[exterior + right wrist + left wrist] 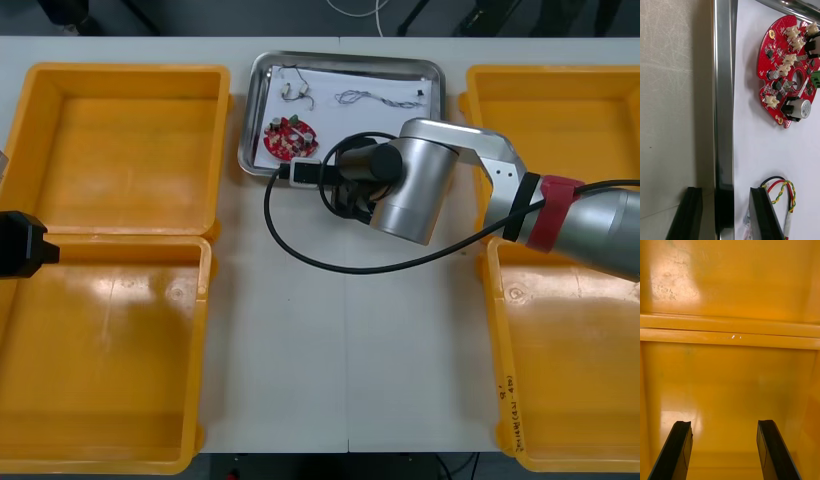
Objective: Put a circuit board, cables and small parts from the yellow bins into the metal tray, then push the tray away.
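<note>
The metal tray [256, 120], white inside, lies at the table's far middle. In it are a round red circuit board [291, 138], a thin cable [375, 98] and a small metal part [297, 92]. My right gripper [305, 172] is at the middle of the tray's near edge. In the right wrist view the right gripper [726, 189] is open astride the tray's rim [723, 112], one finger on the table side and one inside. The circuit board [788, 71] lies ahead of the inner finger, and a red and yellow cable [780, 189] lies beside it. My left gripper [724, 423] hangs open over a yellow bin.
Two yellow bins [120, 140] stand at the left and two [560, 110] at the right; I see nothing in them. A black cable [300, 250] loops from the right wrist over the table's middle. The left arm [20, 245] is parked at the left edge.
</note>
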`<action>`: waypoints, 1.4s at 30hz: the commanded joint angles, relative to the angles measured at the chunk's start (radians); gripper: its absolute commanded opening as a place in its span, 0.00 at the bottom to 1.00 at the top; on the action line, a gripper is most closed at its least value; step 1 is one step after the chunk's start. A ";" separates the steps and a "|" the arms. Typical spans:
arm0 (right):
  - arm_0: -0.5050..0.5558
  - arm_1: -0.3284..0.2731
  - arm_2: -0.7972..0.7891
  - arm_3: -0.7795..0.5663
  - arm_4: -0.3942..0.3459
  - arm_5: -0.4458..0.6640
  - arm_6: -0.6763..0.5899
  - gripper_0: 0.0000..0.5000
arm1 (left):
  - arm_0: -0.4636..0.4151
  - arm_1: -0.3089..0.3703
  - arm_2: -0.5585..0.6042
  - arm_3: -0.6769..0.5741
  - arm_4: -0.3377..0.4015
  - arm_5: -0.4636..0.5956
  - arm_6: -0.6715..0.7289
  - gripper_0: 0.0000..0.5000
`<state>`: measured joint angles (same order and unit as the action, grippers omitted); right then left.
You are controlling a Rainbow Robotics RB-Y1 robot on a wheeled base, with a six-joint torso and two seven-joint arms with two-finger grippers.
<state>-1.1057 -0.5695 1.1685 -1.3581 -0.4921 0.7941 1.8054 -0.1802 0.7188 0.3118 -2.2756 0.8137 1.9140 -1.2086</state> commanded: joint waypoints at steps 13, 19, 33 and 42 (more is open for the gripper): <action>-0.045 -0.024 -0.110 -0.018 -0.080 0.070 0.097 1.00 | 0.021 0.044 0.030 -0.028 0.007 0.006 -0.089 1.00; -0.045 0.002 -0.217 -0.061 -0.177 0.249 0.094 1.00 | 0.021 0.044 0.030 -0.028 0.007 0.006 -0.089 1.00; 0.003 0.016 -0.472 -0.319 -0.258 0.757 -0.115 1.00 | 0.021 0.044 0.030 -0.028 0.007 0.006 -0.089 1.00; 0.138 -0.056 -0.610 -0.601 -0.249 1.013 -0.365 1.00 | 0.021 0.044 0.030 -0.028 0.007 0.006 -0.089 1.00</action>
<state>-1.0152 -0.5720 0.6361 -1.8655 -0.7339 1.7558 1.5505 -0.1801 0.7188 0.3120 -2.2759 0.8137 1.9140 -1.2086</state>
